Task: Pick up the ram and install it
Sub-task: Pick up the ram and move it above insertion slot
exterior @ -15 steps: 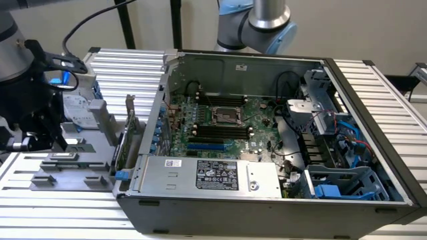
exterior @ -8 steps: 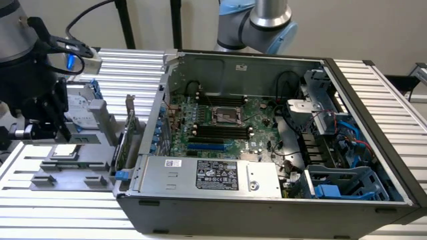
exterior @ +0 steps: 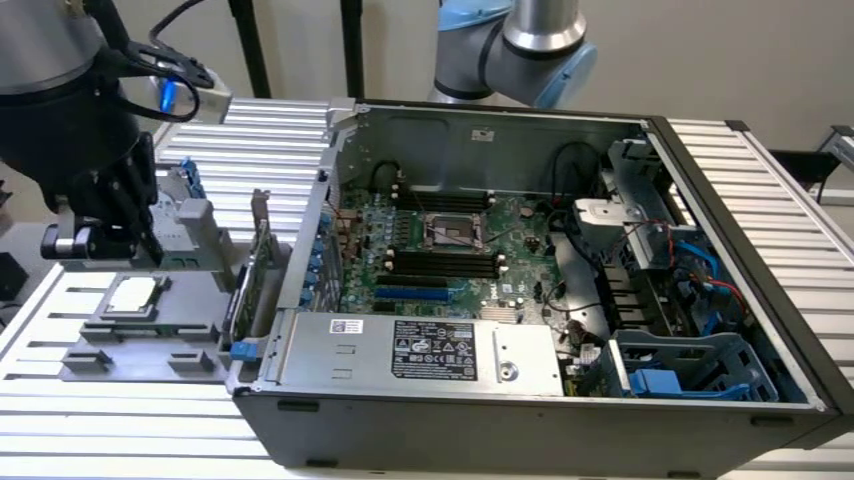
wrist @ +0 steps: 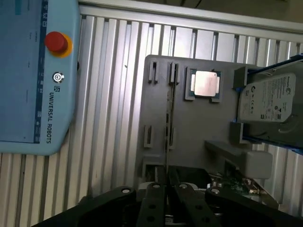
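Note:
The ram (wrist: pixel 168 118) is a thin stick seen edge-on, held in the air above a grey parts tray (wrist: pixel 156 142). My gripper (wrist: pixel 168 201) holds that stick, and its black fingers (wrist: pixel 154 203) are close together with the stick between them. In the exterior view the gripper (exterior: pixel 83 243) is over the tray (exterior: pixel 80 360) at that view's left, beside the open computer case (exterior: pixel 534 420). Inside the case, the motherboard's long black memory slots (exterior: pixel 441 265) lie in two groups, above and below the processor socket (exterior: pixel 454 232).
The tray carries a processor chip (wrist: pixel 206 85), a silver hard drive in a blue frame (wrist: pixel 270 99) and a green expansion card (exterior: pixel 260 250). A blue teach pendant with a red stop button (wrist: pixel 57 42) lies on the slatted table. A power supply (exterior: pixel 414 350) fills the case's front.

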